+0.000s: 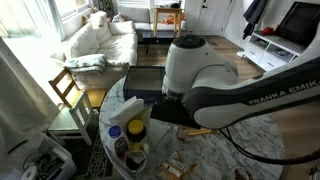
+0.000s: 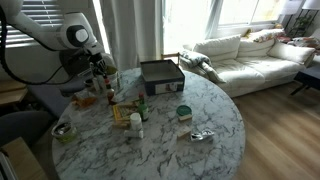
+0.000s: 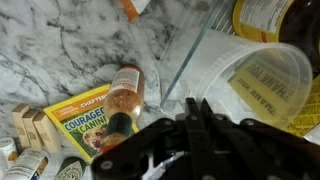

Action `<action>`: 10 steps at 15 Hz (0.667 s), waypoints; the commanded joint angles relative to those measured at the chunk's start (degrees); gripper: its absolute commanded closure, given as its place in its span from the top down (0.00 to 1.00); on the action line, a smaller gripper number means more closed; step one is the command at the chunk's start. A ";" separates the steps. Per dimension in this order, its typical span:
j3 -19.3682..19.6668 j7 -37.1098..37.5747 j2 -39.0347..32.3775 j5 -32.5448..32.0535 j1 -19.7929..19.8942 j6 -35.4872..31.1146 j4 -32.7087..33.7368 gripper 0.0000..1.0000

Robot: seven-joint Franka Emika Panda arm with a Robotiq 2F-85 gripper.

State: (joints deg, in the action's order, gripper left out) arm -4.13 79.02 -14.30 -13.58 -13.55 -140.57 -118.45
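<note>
My gripper [image 3: 197, 102] has its two black fingers pressed together with most likely something thin between them. In the wrist view it hangs over a clear plastic tub [image 3: 262, 82] with a yellow label, next to the rim of a glass bowl [image 3: 190, 62]. A bottle of orange-brown sauce [image 3: 124, 95] stands to the left, beside a yellow book [image 3: 82, 118]. In an exterior view the gripper [image 2: 99, 66] hovers above a cluster of bottles at the left edge of the round marble table [image 2: 200, 160].
A black box [image 2: 160, 75] stands at the table's far side and also shows in the exterior view from behind the arm [image 1: 150, 80]. A white-capped bottle [image 2: 135, 122], a small green object [image 2: 183, 112] and crumpled foil [image 2: 202, 135] lie mid-table. A white sofa [image 2: 245, 55] stands beyond.
</note>
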 commanded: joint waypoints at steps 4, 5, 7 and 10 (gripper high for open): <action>0.52 -0.16 7.63 3.68 1.75 -1.72 -5.22 0.01; 0.44 -0.53 8.88 4.96 2.27 -1.88 -6.03 0.01; 0.50 -0.98 11.80 7.52 3.44 -2.08 -8.31 0.01; 0.16 -4.54 16.39 14.86 5.42 -2.94 -11.29 0.01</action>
State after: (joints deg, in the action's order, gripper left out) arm -4.00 78.00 -3.98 -4.40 -10.54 -141.06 -124.02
